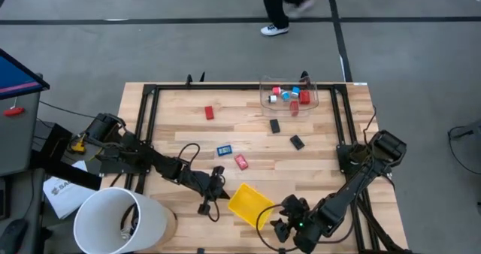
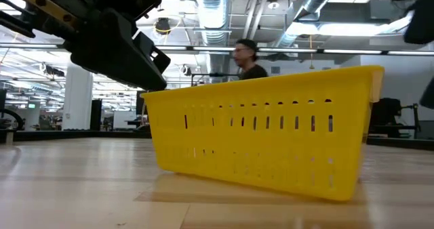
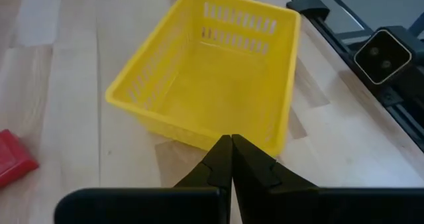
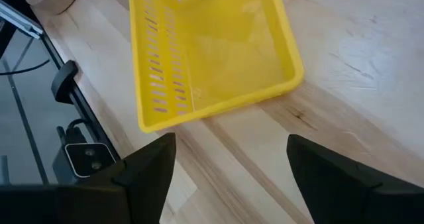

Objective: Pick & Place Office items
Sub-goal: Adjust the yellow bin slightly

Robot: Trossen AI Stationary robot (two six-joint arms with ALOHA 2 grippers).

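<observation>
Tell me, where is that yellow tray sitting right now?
Seen from above, the yellow tray sits empty at the table's near edge, between the shut left claw and the open right claw, with a red office item just beyond it.

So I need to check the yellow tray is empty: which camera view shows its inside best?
The left wrist view: the yellow tray shows its whole bare floor. The right wrist view crops one end, the low view shows only a wall, and the high view shows it small.

Exposed silver ducts (image 2: 217, 9) and strip lights (image 2: 352, 29) cross the ceiling. At 12 o'clock, a person (image 1: 282, 6) crosses the grey floor (image 1: 188, 51).
</observation>
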